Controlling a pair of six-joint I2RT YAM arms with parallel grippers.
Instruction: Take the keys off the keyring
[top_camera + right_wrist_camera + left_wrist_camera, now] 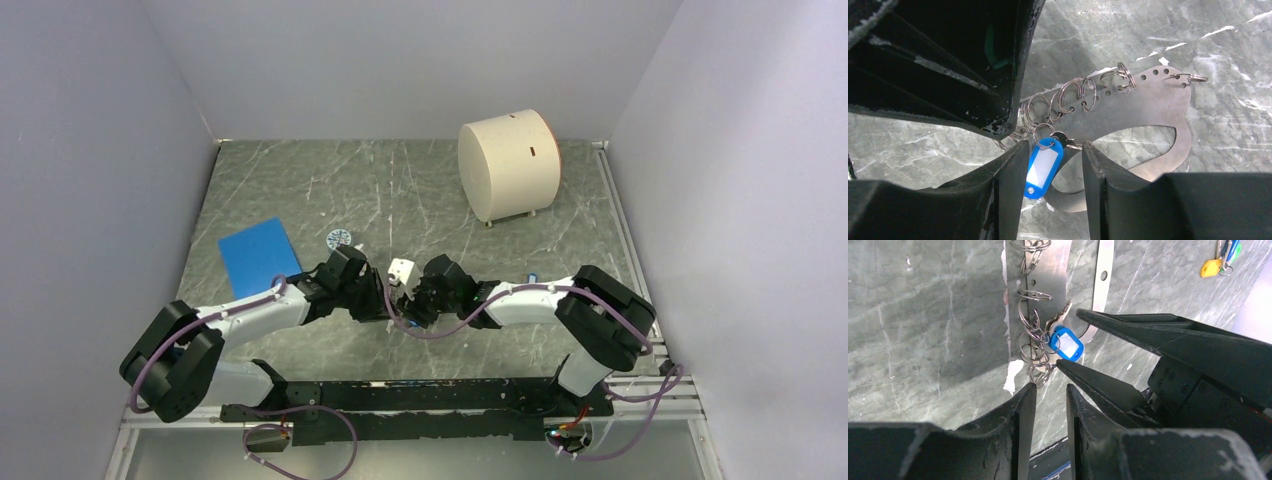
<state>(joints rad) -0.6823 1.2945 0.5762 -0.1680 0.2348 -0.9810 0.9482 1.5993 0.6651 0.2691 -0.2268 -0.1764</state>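
The keyring (1153, 102) is a flat grey metal loop on the table, with several split rings (1068, 97) along one side. A key with a blue plastic tag (1044, 167) hangs from one ring. My right gripper (1054, 150) is open and straddles the blue tag without clamping it. My left gripper (1049, 390) is open with a narrow gap and empty, its tips at the end rings (1040, 374). The blue tag (1066, 343) also shows there, between the right fingers (1128, 322). Loose yellow, blue and green keys (1220, 260) lie apart. From above both grippers (405, 295) meet and hide the keyring.
A flat blue square pad (258, 255) lies at the left and a small round patterned jar (338, 238) sits beside it. A large cream cylinder (508, 165) stands at the back right. A small blue item (533, 277) lies by the right arm.
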